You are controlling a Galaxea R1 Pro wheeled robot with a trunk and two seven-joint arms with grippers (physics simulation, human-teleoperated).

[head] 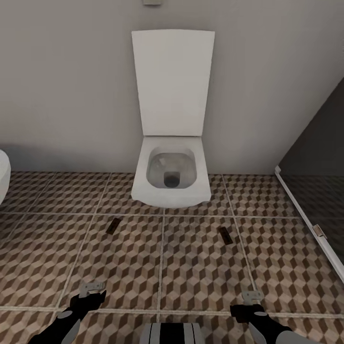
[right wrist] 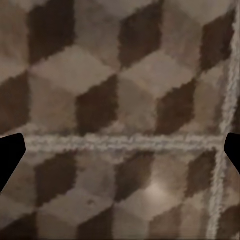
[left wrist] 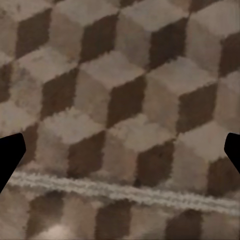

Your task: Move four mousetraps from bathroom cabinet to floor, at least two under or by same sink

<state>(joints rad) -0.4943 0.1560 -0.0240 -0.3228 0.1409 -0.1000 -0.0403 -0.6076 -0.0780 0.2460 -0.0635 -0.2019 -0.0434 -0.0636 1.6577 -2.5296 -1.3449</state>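
Note:
Two mousetraps lie flat on the bathroom floor (head: 191,267) in front of a white toilet. One mousetrap (head: 113,226) is to the toilet's left, the other mousetrap (head: 225,235) to its right. A sliver of the white sink (head: 3,174) shows at the far left edge. My left gripper (head: 92,289) hangs low near the bottom left, my right gripper (head: 252,296) near the bottom right. Both are open and hold nothing. In the wrist views, the left gripper (left wrist: 120,155) and right gripper (right wrist: 120,155) look straight down at bare tiles. The cabinet is out of view.
The white toilet (head: 172,172) stands against the grey wall with its lid up. A dark glass shower door with a white frame (head: 310,229) runs along the right side. Patterned tiles stretch between my arms and the toilet.

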